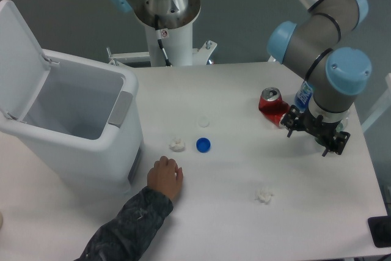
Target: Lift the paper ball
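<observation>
The paper ball [264, 195] is a tiny pure-white lumpy wad lying on the white table at the front right. My gripper [308, 140] hangs from the arm's wrist over the right side of the table, behind and to the right of the ball and well apart from it. Its two dark fingers stand apart with nothing between them. A similar wad with a cream tint [177, 145] lies near the table's middle, beside a blue bottle cap [203, 145].
A crushed red can [272, 107] lies just left of the gripper. A flat white disc [203, 122] lies behind the cap. A person's hand [165, 176] rests on the table at front. An open white bin [73, 120] stands at left.
</observation>
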Available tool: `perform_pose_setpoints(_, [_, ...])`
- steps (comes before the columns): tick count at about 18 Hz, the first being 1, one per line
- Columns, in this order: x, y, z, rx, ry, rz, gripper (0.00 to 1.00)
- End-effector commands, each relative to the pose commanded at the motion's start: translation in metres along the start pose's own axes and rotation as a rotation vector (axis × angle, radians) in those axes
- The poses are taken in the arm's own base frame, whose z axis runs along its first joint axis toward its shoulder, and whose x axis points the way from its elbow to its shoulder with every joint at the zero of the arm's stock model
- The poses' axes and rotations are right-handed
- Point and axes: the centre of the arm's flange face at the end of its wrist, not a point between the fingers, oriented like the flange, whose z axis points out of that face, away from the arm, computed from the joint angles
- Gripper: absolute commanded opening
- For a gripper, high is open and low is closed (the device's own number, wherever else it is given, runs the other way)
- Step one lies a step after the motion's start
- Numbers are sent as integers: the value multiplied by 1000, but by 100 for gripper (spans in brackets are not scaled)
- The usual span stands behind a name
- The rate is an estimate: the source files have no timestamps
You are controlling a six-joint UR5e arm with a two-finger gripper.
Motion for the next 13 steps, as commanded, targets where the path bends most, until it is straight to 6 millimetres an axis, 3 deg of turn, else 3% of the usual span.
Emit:
perform_pose_setpoints(5, [1,-1,1,-1,3,-5,100])
perform_pose_setpoints(13, [20,2,28,-2,20,-42,100])
